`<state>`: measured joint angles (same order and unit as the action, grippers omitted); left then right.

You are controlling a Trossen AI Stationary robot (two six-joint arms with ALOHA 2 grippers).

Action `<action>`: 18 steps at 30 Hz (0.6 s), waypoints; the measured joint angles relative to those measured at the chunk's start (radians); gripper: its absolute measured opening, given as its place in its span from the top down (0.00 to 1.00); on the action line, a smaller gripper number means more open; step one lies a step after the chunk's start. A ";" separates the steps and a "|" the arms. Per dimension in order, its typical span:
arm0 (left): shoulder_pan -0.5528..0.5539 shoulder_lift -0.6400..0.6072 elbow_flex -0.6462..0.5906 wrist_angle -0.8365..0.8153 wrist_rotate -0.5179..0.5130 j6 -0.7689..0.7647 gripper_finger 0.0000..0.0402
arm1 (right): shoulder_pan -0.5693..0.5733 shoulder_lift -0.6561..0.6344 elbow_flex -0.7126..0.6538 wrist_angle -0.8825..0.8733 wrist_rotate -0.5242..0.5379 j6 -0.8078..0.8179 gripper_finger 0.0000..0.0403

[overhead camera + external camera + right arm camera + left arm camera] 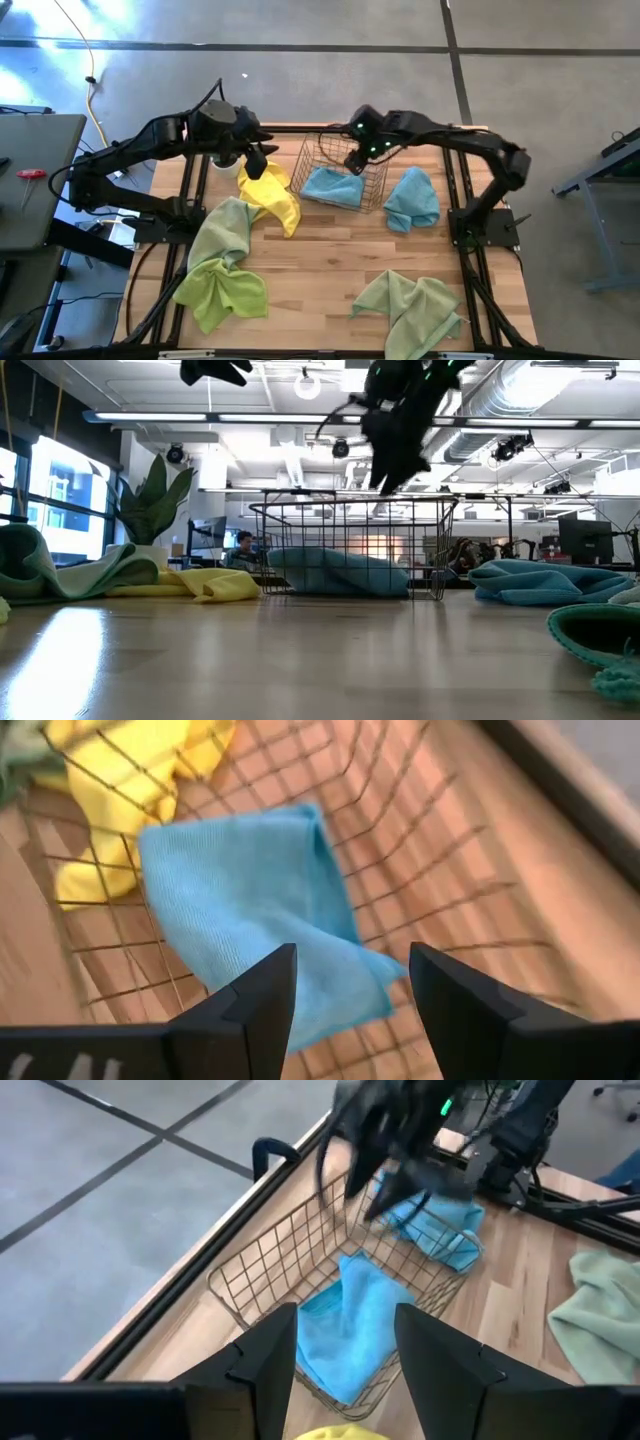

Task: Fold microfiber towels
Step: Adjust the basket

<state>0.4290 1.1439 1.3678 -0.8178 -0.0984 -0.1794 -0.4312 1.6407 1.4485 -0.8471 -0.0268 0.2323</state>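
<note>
Lime green microfiber towel (222, 290) lies crumpled at the left front of the wooden table (320, 270), touching a pale sage green towel (226, 227) just behind it. Next comes a yellow microfiber towel (272, 192), bunched near the back edge beside a spiky green potted plant (152, 500). The left gripper (256, 160) hangs above the yellow towel; its two dark fingers (268, 1355) are spread apart with nothing between them, and its wrist camera looks toward the wire basket (322, 156).

That basket sits at the middle back of the table with a light blue microfiber towel (333, 186) lying flat inside it, one corner turned over. The right gripper (357, 157) hovers over the basket, well above the blue cloth, its fingers (262, 995) parted and empty.

Right of the basket, a second light blue towel (412, 198) rests in a heap on the wood. Another pale sage green towel (412, 305) lies rumpled at the right front.
</note>
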 joint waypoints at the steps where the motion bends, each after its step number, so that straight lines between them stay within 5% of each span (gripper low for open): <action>1: 0.000 0.000 0.000 -0.005 0.001 -0.001 0.60 | 0.005 -0.030 0.000 -0.013 0.023 0.013 0.53; 11: -0.030 0.000 0.000 -0.033 0.006 0.028 0.60 | 0.174 -0.248 -0.062 -0.255 0.147 0.399 0.53; 18: -0.074 0.000 0.000 -0.083 0.019 0.052 0.60 | 0.433 -0.242 -0.180 -0.105 0.150 0.708 0.53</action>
<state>0.3548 1.1442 1.3674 -0.9009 -0.0789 -0.1276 0.0020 1.3986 1.2685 -0.9517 0.1233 0.9401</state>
